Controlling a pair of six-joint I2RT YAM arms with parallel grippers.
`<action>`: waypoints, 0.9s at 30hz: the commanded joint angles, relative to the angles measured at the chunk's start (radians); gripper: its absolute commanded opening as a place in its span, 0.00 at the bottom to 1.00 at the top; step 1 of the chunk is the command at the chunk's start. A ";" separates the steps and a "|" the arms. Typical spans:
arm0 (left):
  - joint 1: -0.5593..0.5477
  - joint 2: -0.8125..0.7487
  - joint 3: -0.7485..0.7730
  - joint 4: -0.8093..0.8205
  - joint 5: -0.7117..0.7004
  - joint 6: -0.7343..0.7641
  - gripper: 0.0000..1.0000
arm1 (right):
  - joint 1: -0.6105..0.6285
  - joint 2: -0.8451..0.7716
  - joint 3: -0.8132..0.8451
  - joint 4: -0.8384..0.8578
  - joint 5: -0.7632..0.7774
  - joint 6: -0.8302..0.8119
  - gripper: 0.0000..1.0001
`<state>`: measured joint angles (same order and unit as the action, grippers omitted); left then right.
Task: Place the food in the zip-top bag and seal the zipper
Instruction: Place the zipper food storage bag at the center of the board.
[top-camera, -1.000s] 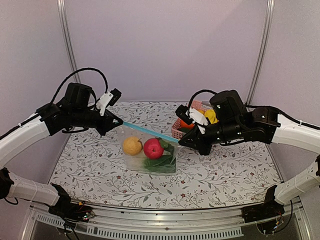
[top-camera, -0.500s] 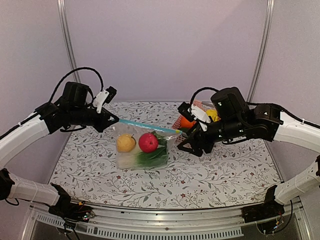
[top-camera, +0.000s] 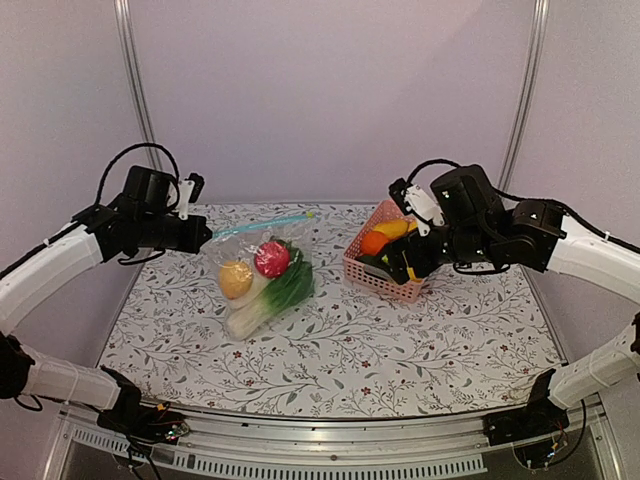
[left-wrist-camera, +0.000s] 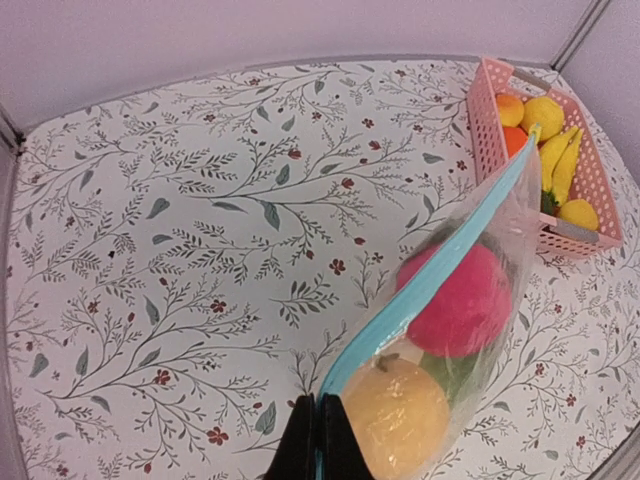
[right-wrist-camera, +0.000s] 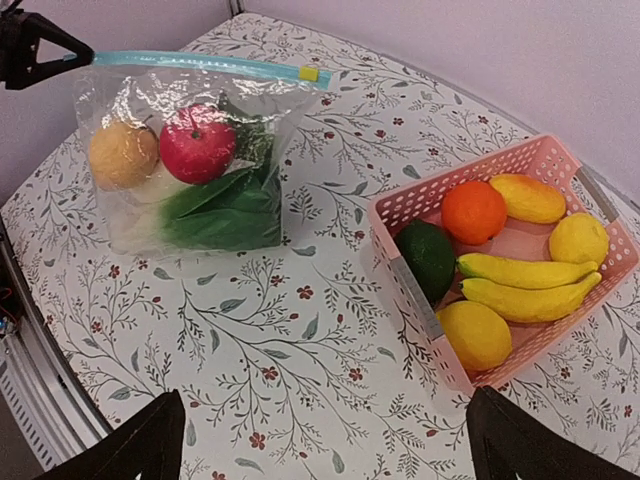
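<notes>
Zip-top bag (top-camera: 228, 250) hanging from one corner, food (top-camera: 271, 258) inside.
Left gripper (top-camera: 205, 233) pinches the zipper (top-camera: 262, 222) end; right gripper (right-wrist-camera: 323, 400) gapes empty near the basket (top-camera: 372, 278).

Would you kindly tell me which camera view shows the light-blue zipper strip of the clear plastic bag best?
The right wrist view: the light-blue zipper strip runs unobstructed end to end. Top external shows it small; left wrist sees it foreshortened.
</notes>
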<state>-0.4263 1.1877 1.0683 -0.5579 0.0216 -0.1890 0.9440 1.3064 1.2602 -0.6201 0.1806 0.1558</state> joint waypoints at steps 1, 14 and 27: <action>0.045 0.028 -0.053 0.051 -0.089 -0.122 0.00 | -0.060 -0.006 -0.042 -0.002 0.111 0.096 0.99; 0.156 0.197 -0.057 0.240 -0.193 -0.160 0.32 | -0.213 -0.071 -0.227 0.133 0.146 0.229 0.99; 0.217 0.119 -0.098 0.332 -0.217 -0.142 0.91 | -0.273 -0.093 -0.291 0.190 0.139 0.211 0.99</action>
<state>-0.2447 1.3518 1.0107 -0.2886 -0.1753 -0.3397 0.7120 1.2381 1.0054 -0.4736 0.3149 0.3664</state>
